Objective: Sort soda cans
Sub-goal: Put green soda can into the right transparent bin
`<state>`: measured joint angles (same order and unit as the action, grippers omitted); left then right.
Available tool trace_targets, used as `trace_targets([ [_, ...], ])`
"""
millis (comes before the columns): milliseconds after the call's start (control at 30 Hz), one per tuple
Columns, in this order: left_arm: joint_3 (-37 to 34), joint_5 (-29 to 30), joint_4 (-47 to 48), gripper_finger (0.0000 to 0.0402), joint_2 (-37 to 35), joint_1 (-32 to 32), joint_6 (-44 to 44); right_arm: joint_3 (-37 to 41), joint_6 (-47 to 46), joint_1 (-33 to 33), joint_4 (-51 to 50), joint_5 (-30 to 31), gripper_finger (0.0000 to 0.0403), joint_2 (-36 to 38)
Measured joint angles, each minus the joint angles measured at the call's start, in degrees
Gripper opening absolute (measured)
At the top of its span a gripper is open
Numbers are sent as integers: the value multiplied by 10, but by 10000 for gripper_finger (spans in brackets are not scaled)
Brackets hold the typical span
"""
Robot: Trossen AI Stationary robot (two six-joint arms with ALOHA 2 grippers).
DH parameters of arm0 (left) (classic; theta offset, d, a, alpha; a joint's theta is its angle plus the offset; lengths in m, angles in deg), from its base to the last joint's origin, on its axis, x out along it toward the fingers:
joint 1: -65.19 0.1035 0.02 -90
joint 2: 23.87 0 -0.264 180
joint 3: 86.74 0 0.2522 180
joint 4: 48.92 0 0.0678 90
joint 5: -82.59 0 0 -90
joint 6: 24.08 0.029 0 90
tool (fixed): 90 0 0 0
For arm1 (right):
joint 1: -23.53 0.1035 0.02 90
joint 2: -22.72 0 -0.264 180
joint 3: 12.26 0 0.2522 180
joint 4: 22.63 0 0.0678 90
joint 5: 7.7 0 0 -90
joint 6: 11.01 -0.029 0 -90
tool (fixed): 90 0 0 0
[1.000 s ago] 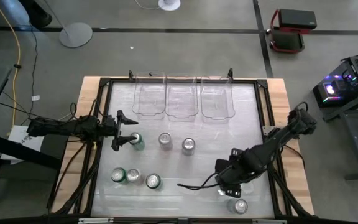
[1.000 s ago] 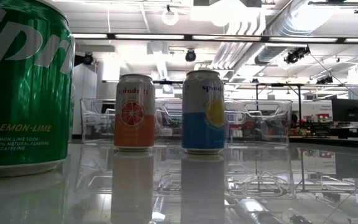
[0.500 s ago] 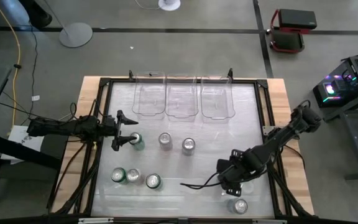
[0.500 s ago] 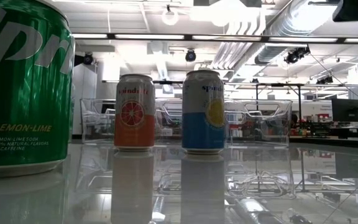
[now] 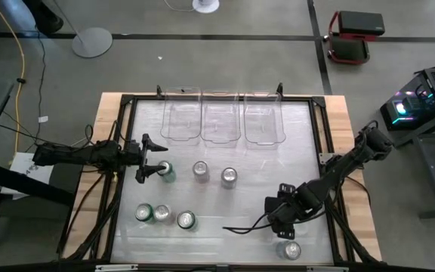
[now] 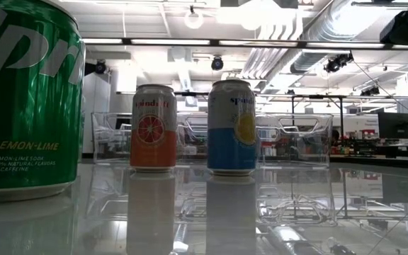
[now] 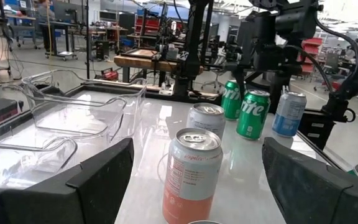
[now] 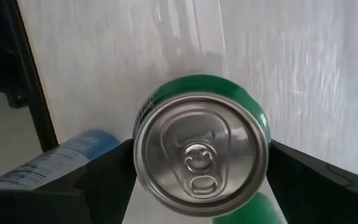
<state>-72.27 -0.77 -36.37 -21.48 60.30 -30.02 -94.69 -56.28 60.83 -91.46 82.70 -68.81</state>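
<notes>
While the right gripper hovers over a green can, fingers spread — can between them.

two matte-black jointed arms, left arm and right arm, flank the clear three-bin row. thin black cables trail from both. gripper fingers are flat, broad, dark plastic with bevelled edges.

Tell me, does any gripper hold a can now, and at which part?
Nothing is held. The right gripper is open above a green can, fingers beside its top. The left gripper is open beside another can.
</notes>
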Motion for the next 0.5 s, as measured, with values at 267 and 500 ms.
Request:
trace_targets([
  [267, 0, 0, 0, 330, 0, 0, 0, 1, 18, -1, 29, 33, 320, -5],
  [500, 0, 0, 0, 330, 1, 0, 0, 0, -4, -2, 31, 32, 320, -20],
])
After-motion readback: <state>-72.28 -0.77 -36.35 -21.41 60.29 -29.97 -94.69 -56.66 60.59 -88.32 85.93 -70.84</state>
